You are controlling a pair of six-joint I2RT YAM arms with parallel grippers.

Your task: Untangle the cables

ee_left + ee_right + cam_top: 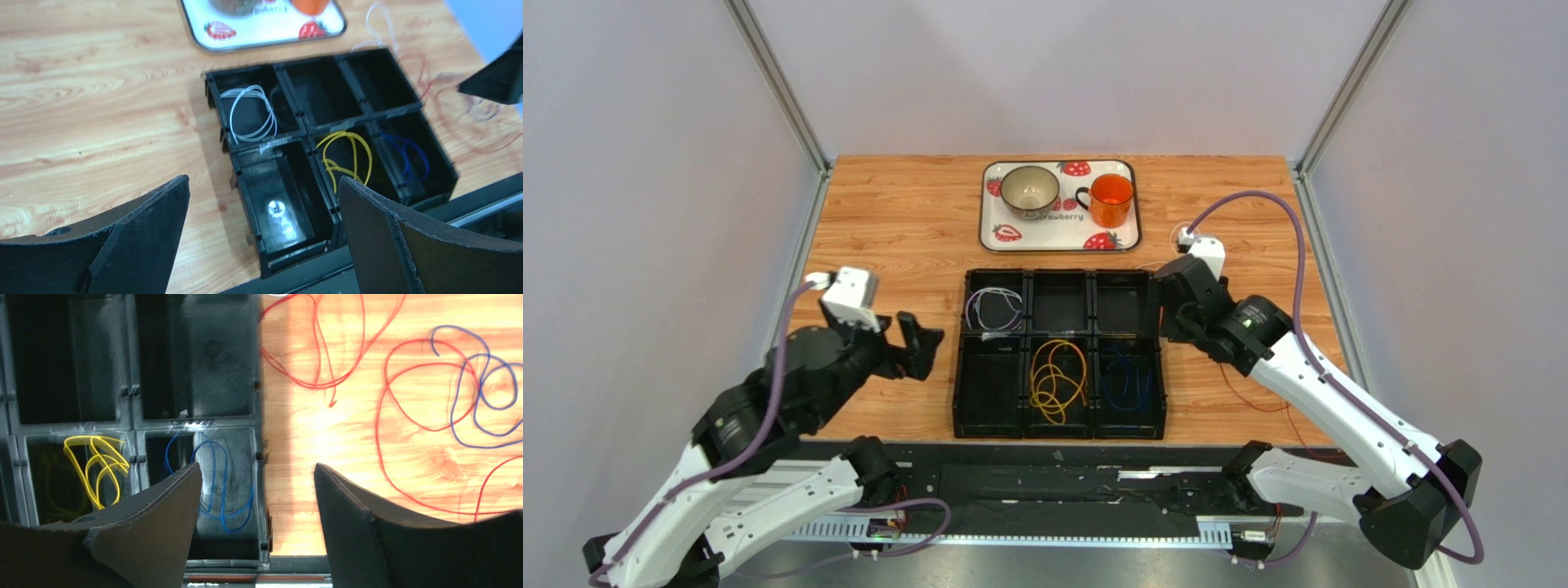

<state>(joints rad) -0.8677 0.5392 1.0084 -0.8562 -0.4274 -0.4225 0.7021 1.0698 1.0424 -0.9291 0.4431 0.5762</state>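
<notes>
Three cables (1059, 374) sit in the bin (960, 368); red cable (377, 438) and blue cable (452, 410) tangle on the desk (891, 221) beside it. Left claw (264, 184), right claw (258, 467) gape empty. Likely limp, light: pinch a loose end.

Left gripper (264, 184), right gripper (258, 468): agape, empty

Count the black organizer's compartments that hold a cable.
3 in the black organizer: white cable far-left, yellow cable near-middle, blue cable near-right. Its other three compartments look empty.
</notes>
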